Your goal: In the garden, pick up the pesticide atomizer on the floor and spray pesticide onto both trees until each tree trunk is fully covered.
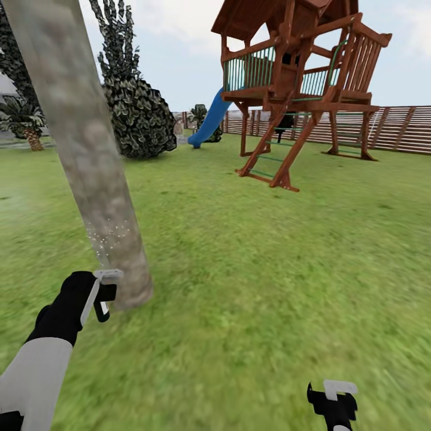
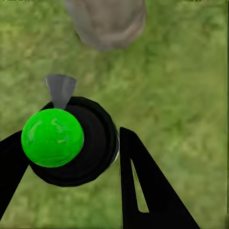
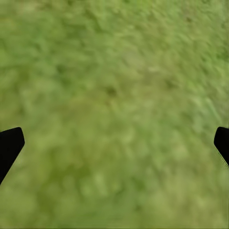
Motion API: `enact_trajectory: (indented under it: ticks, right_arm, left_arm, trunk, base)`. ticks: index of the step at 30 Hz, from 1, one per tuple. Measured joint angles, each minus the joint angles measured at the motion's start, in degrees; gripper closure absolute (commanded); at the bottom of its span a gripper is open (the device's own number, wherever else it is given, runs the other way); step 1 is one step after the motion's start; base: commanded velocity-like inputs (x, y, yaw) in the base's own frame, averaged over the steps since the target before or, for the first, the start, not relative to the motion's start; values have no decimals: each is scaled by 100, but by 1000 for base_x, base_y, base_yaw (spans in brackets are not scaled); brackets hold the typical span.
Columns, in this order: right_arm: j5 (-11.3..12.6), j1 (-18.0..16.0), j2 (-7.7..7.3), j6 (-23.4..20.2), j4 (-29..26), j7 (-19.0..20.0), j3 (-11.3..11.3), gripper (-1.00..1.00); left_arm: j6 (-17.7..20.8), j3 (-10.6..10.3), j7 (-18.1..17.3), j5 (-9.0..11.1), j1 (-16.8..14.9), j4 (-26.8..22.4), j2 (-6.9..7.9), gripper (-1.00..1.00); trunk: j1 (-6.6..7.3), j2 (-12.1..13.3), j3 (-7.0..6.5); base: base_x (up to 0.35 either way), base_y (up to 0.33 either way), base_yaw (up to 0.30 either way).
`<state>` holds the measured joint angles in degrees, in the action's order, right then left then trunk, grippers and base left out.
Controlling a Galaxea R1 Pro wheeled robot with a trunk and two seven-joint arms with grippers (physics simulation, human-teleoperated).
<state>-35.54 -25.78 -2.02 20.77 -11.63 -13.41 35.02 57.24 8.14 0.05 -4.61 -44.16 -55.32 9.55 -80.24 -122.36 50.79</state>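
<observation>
Where the head view begins at its left edge, the left arm reaches forward in a grey sleeve and black wrist, and the left gripper [image 1: 105,294] is pinched on the pesticide atomizer [image 1: 103,308], held just beside the base of the tree trunk [image 1: 90,161]. In the left wrist view the atomizer [image 2: 71,143] sits between the two black fingers [image 2: 143,191], a round black body with a top that shows bright green there, and a grey nozzle pointing toward the trunk foot [image 2: 107,21]. A fan of whitish pesticide specks [image 1: 108,236] dots the lower trunk just above the gripper. The trunk itself is a thick, mottled grey-beige column that leans up and out of the picture at the top left, rooted in the blurry green grass of the floor [image 1: 239,269].

Behind the trunk stand a small palm [image 1: 24,123] at far left, a round dark bush [image 1: 140,123] and a tall dark cypress [image 1: 117,42]. Farther right a blue slide [image 1: 209,120] comes down from a red-brown wooden play tower [image 1: 293,84] with a ladder, and the brown slatted fence [image 1: 389,129] closes the garden behind it.

At the lower right corner the right gripper [image 1: 335,401] hangs over bare grass, well apart from the trunk. In the right wrist view its black fingertips [image 3: 10,145] sit at opposite edges, spread wide with only lawn [image 3: 114,114] between them.
</observation>
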Motion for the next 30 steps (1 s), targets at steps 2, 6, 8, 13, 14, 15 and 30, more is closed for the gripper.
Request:
enact_trajectory:
  ticks: [2, 6, 8, 13, 14, 15, 30]
  right_arm:
    - [1, 1, 0, 0, 0, 1, 0, -100]
    - [1, 0, 0, 0, 0, 6, 0, -100]
    - [0, 0, 0, 0, 0, 5, 0, -100]
    - [-6, 0, 7, 0, 0, 3, -1, -100]
    - [-5, 0, 8, 0, 0, 2, -1, -100]
    - [-3, 0, 9, 0, 0, 2, -1, -100]
    - [-2, 0, 10, 0, 1, 5, -2, -100]
  left_arm:
    - [0, -4, 0, -2, 0, 4, -3, 100]
    - [-8, 4, 1, -3, 0, 122, 5, 100]
    - [-9, 13, 1, -5, 1, 161, 16, 100]
    - [-166, 33, -5, -5, 81, 326, 60, 100]
    - [-184, 33, -4, -4, 84, 333, 68, 100]
    - [-196, 34, -2, -2, 86, 337, 72, 100]
    - [-284, 68, 313, 29, 139, 594, 92, 100]
  trunk:
    - [0, 0, 0]
    - [0, 0, 0]
    - [0, 0, 0]
    - [0, 0, 0]
    - [0, 0, 0]
    - [0, 0, 0]
    - [0, 0, 0]
  base:
    - [227, -204, 17]
    - [229, -202, 3]
    - [203, -209, 16]
    - [182, -223, 216]
    - [178, -226, 271]
    - [178, -226, 274]
    - [209, -216, 259]
